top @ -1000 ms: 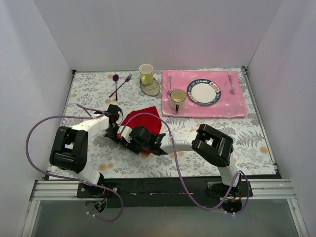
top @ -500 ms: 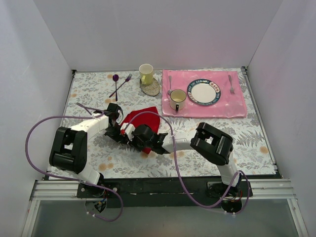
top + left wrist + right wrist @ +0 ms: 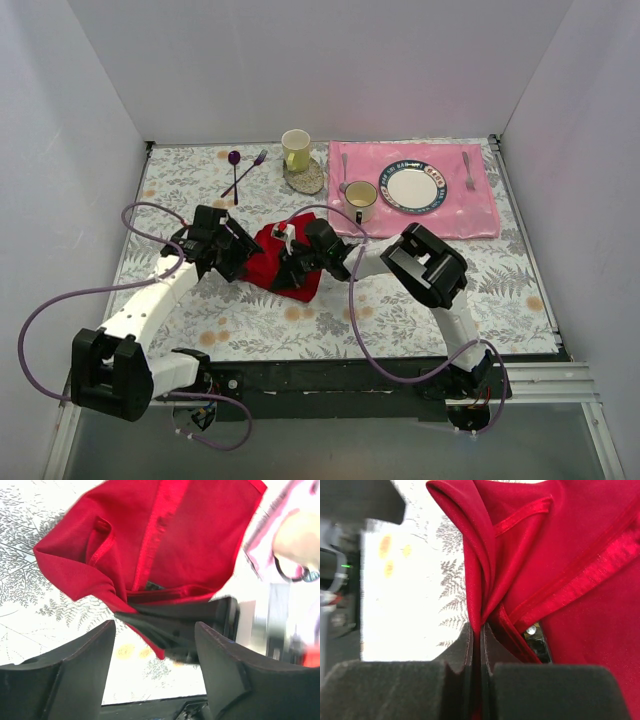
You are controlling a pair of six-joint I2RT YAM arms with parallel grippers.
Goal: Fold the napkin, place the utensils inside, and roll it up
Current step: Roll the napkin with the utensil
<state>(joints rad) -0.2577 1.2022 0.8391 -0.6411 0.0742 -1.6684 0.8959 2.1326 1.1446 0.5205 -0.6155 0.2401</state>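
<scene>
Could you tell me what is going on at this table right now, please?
Both arms are working on the red napkin near the middle of the table. The right gripper is shut on a pinched fold of the cloth, while the left gripper stands open right beside it. The napkin is bunched up, not yet rolled. The pink placemat and its plate sit untouched at the back.

Your top camera looks down from high behind the near edge, covering the whole table (image 3: 480, 290). Your left wrist camera faces the napkin (image 3: 200, 540) from close range; your right wrist camera sits closer still, at a fold. All three views share that napkin.
</scene>
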